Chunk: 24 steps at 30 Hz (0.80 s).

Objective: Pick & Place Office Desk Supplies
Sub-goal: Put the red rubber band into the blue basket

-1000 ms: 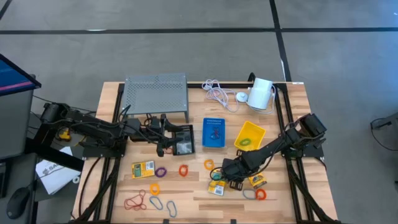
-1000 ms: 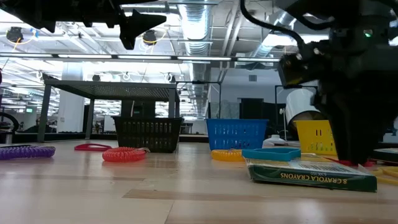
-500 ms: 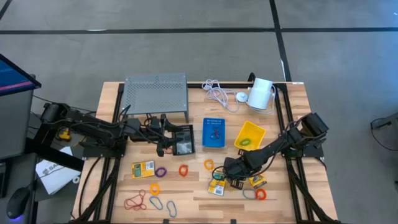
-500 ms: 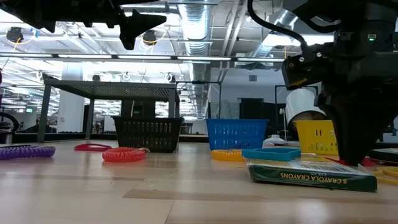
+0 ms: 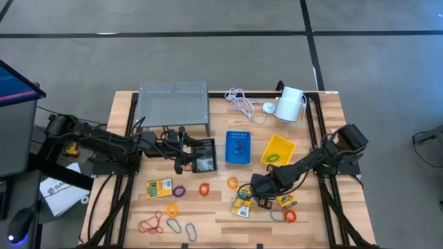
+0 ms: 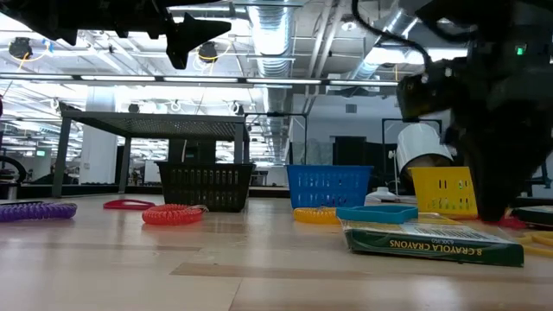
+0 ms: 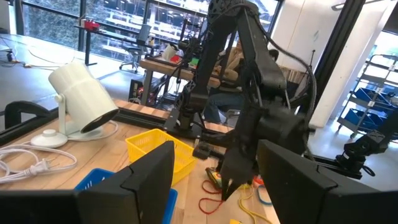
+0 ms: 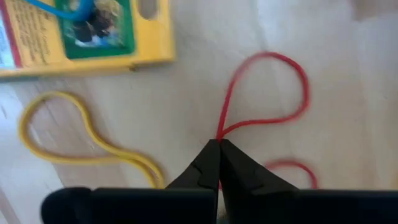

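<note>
High view: the right gripper (image 5: 257, 196) is down at the wooden table (image 5: 214, 220), its tip among the crayon packets: one yellow packet (image 5: 241, 209) lies just beside the tip, another (image 5: 285, 201) on its other side. The yellow bin (image 5: 278, 149) and blue bin (image 5: 238, 147) stand beyond the jaws, near but apart. The left gripper (image 5: 185, 153) hangs at the edge of the black bin (image 5: 205, 156); its jaws stand partly apart and nothing can be seen between them.

Low view: the right arm descends to the tabletop in front of the yellow bin (image 6: 444, 191). A crayon packet (image 6: 432, 243) lies flat in the foreground with a blue loop (image 6: 377, 212) on top of it. Coiled loops, purple (image 6: 36, 210) and red (image 6: 173, 214), lie well apart from those jaws.

Left wrist view: the left gripper's fingers (image 7: 149, 180) frame the right arm (image 7: 261, 118), the yellow bin (image 7: 160, 149) and the white cylinder device (image 7: 81, 106) farther off.

Right wrist view: the right jaws are closed tip to tip, pinching a thin red loop (image 8: 267, 93) at the point where its strands cross; the loop's round part lies flat on the wood just ahead of the tips. A yellow loop (image 8: 81, 140) lies beside the jaws, untouched, and a yellow packet (image 8: 87, 31) lies beyond it.
</note>
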### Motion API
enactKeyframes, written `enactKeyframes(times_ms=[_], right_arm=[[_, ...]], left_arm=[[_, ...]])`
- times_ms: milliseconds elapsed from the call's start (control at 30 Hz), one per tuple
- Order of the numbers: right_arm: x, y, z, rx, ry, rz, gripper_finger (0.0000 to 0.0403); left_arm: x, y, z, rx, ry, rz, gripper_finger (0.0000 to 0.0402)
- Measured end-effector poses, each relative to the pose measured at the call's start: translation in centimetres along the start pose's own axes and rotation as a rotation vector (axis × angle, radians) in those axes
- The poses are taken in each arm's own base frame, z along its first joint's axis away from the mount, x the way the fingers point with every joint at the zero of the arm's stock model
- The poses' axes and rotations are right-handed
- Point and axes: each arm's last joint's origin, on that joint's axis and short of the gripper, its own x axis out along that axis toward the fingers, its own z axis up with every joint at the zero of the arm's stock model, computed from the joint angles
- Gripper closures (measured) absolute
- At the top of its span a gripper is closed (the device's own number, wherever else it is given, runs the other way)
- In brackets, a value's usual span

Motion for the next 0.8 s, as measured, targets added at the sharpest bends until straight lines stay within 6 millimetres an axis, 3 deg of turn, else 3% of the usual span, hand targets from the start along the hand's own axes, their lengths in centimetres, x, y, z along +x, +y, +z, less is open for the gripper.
enactKeyframes(times_ms=[500,633,800], right_arm=[[-10.3,-2.2,-0.3,0.061,-0.406,0.125,0.0403],[-11.7,-2.9,0.2,0.045,-0.494,0.136,0.0403],[-11.9,-3.9,1.9,0.012,-0.582,0.115,0.0403]], left_arm=[[0.0,0.0,0.0,0.000,-0.001,-0.002,0.0175],[0.0,0.0,0.0,-0.001,-0.003,-0.002,0.0175],[0.0,0.0,0.0,-0.001,-0.003,-0.002,0.0175]])
